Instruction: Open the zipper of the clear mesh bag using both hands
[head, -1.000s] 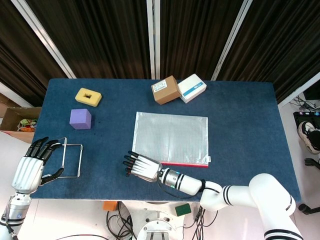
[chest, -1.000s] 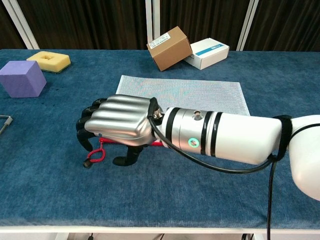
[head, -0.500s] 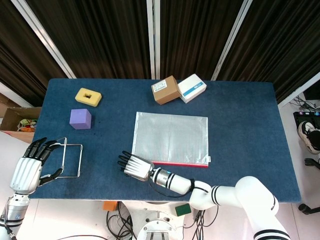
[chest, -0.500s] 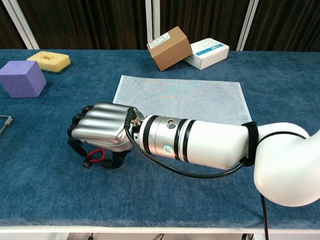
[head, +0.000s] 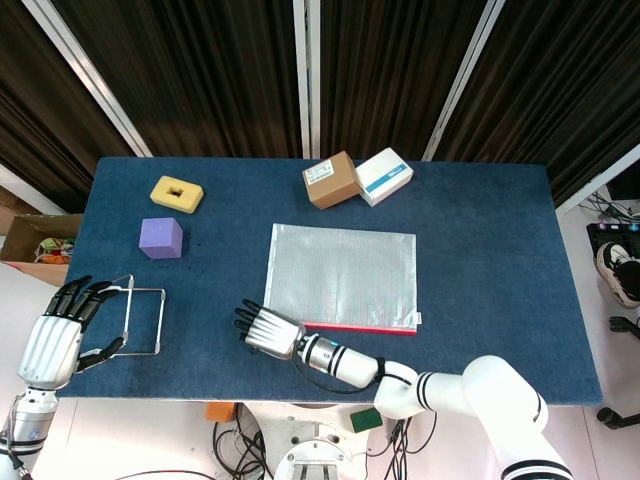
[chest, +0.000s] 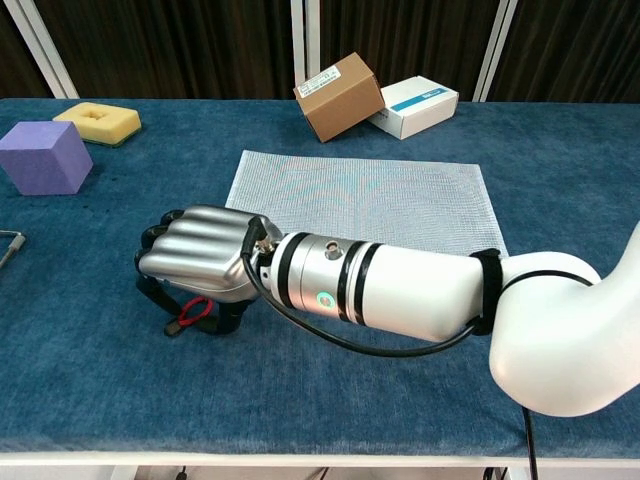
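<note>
Right hand (chest: 197, 265), silver-backed with black fingers, lay low over the dark blue cloth-covered table (head: 500, 250) just off the near left corner of the clear mesh bag (head: 342, 272), its fingers curled in around a small red cord loop (chest: 192, 311) that showed beneath the palm in the chest view; it was still closing on that loop, though how the loop joined the bag was hidden behind the hand. That flat rectangular mesh bag lay in the middle of the table, with its red zipper strip (head: 365, 327) running along the near edge from beside the right hand to the bag's near right corner. Well apart at the near left edge of the table, the left hand (head: 62, 335) hung with its black fingers spread and parted, its fingertips just beside a thin rectangular wire frame (head: 142, 320), and whether they touched the wire could not be told. Further back on the left sat a purple foam cube (head: 160, 238) and, behind it, a yellow foam block with a dark hole in its top (head: 176, 192). Behind the bag, a brown cardboard box (head: 331, 180) and a white carton with a blue label (head: 384, 175) stood touching each other.
</note>
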